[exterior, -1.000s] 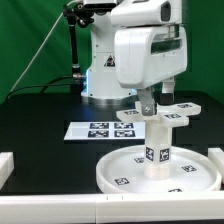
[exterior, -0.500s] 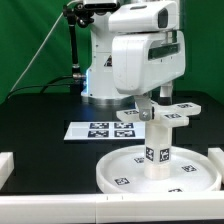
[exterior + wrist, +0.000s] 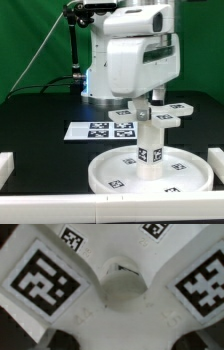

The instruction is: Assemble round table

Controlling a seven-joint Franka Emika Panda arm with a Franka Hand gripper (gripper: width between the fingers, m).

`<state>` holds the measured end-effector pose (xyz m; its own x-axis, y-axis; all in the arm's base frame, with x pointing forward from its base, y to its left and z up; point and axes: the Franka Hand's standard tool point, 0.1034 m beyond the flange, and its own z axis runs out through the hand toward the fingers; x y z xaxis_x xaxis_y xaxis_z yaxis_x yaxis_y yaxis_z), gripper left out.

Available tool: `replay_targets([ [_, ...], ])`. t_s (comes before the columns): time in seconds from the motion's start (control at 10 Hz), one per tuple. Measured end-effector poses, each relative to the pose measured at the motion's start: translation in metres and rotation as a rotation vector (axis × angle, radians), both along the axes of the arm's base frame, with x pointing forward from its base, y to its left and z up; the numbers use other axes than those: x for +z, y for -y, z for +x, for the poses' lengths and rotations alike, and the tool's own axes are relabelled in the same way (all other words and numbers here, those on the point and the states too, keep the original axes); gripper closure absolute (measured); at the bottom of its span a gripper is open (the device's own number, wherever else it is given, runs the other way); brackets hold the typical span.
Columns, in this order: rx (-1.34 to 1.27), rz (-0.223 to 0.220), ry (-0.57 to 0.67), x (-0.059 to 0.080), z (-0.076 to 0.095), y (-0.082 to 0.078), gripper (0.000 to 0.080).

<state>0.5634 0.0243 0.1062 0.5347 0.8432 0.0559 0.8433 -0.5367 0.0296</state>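
The disc [image 3: 105, 178] lay flat near the table's [image 3: 40, 120] front edge. The leg [image 3: 150, 150] stood upright on it, long axis vertical, the cross base [image 3: 168, 113] level on top. The gripper [image 3: 143, 103] sat at the base; its jaw spread could not be told.

Robotics lab, green backdrop curtain [image 3: 30, 50], black table [image 3: 40, 112], tagged marker board [image 3: 100, 129], fixed white robot arm [image 3: 140, 55]

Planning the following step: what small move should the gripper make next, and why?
Probably a short twist of the cross-shaped base to seat it: it sits atop the upright leg in the disc, with the gripper at its hub.
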Motion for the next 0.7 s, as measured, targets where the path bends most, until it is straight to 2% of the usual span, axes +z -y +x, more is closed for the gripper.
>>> replay_targets([
  [0.3,-0.039,0.001,-0.001,-0.0001,0.0,0.0008,0.0357],
  [0.7,-0.55,0.043,-0.009,-0.001,-0.0008,0.0083,0.0356],
])
